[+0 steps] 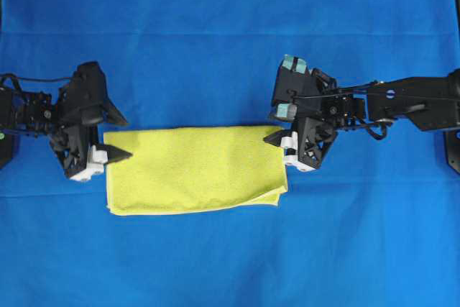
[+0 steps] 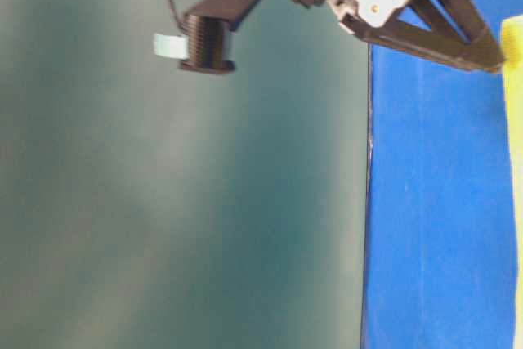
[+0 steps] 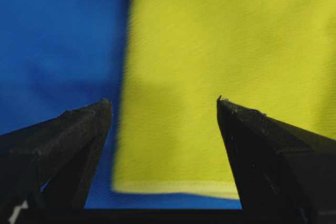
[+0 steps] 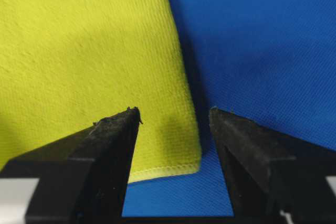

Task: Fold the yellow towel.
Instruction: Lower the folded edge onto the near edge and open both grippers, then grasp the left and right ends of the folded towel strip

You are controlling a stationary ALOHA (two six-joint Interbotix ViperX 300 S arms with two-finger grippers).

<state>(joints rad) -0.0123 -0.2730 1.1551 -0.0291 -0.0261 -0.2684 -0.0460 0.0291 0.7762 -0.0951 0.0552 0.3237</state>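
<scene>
Left gripper (image 3: 164, 100), jaws spread, empty, over towel's left edge. Right gripper (image 4: 174, 109), likewise spread, empty, at right corner. Yellow towel (image 1: 192, 169), folded oblong, flat on blue cloth (image 1: 230, 5).

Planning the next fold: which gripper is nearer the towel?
Neither clearly. Left gripper hangs open over the yellow towel's left edge; right gripper hangs open over its right edge.
</scene>
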